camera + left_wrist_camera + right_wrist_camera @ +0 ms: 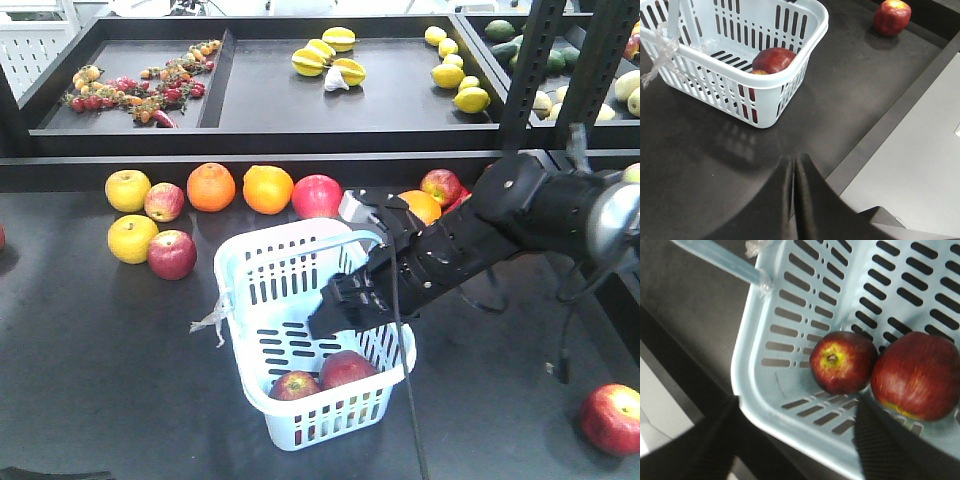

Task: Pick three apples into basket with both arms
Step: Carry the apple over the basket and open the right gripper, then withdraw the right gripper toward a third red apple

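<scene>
The pale blue basket (262, 262) stands in the middle of the dark table. Two dark red apples lie on its floor at the near end, a smaller one (842, 361) beside a larger one (920, 375); the front view shows both apples (296, 385) (347, 368). My right gripper (345, 305) hangs open over the basket, empty, with its fingers clear of the rim (790, 432). Another red apple (612, 418) rests on the table at the front right. My left gripper (792, 161) is shut on nothing, low over the table near its front edge, apart from the basket (765, 95).
Behind the basket lie more red apples (172, 254) (317, 196) (441, 186), three oranges (211, 186) (268, 189) and yellow fruits (132, 238). Black trays (225, 70) of fruit stand at the back. A black upright post (530, 70) rises at the right.
</scene>
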`<state>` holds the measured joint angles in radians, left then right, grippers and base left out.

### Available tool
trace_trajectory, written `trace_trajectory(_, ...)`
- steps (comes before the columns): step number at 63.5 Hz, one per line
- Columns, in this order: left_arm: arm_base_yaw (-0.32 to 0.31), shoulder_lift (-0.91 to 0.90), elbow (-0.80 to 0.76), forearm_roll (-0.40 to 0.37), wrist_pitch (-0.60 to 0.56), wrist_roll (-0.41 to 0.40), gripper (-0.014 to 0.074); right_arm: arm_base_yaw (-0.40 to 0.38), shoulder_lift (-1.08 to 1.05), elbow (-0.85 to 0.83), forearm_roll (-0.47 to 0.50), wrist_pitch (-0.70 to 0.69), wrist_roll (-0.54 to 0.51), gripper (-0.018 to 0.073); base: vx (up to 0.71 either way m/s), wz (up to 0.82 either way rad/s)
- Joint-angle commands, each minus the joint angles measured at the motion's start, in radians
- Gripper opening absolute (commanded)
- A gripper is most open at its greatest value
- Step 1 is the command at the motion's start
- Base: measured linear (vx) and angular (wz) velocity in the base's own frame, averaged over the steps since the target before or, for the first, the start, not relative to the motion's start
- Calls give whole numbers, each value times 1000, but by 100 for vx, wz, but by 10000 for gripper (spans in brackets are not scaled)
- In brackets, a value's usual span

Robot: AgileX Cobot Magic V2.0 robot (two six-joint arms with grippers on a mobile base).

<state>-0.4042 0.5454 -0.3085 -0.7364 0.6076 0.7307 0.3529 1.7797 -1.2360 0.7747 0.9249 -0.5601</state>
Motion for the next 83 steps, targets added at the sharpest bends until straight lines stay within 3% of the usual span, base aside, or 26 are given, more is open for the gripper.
trace_trajectory(1, -4, 5, -26, -34, -43, -10, -8, -4, -91, -25, -39, 34, 63, 228, 0, 0)
trace_trajectory(8, -4, 5, -26, -34, -43, -10, -8, -4, -160, -25, -129, 73, 101, -18, 0, 0)
trace_trajectory(17, -4, 5, -26, -34, -43, -10, -8, -4, -267, -25, -264, 118, 213, -9, 0, 0)
trace_trajectory(21, -4, 5, -26, -34, -43, -10, -8, -4, -326, -22, -371, 125, 289, -9, 0, 0)
trace_trajectory(35, -4, 5, -26, -34, -43, -10, -8, -4, -480, -22, -960, 191, 668, -9, 0, 0)
trace_trajectory(41, -4, 5, -26, -34, -43, -10, -8, -23, -506, -22, -1070, 231, 735, -9, 0, 0)
trace_trajectory(50, -4, 5, -26, -34, -43, -10, -8, -176, -504, -22, -1060, 244, 725, -8, 0, 0)
trace_trajectory(54, -4, 5, -26, -34, -43, -10, -8, -280, -504, -22, -1020, 222, 675, -7, 0, 0)
trace_trajectory(58, -4, 5, -26, -34, -43, -10, -8, -369, -500, -22, -946, 216, 595, -5, 0, 0)
trace_trajectory(66, -4, 5, -26, -34, -43, -10, -8, -552, -459, -22, -709, 242, 405, 32, 0, 0)
trace_trajectory(74, -4, 5, -26, -34, -43, -10, -8, -654, -382, -22, -583, 274, 284, 169, 0, 0)
trace_trajectory(83, -4, 5, -26, -34, -43, -10, -8, -673, -283, -22, -587, 294, 266, 439, 0, 0)
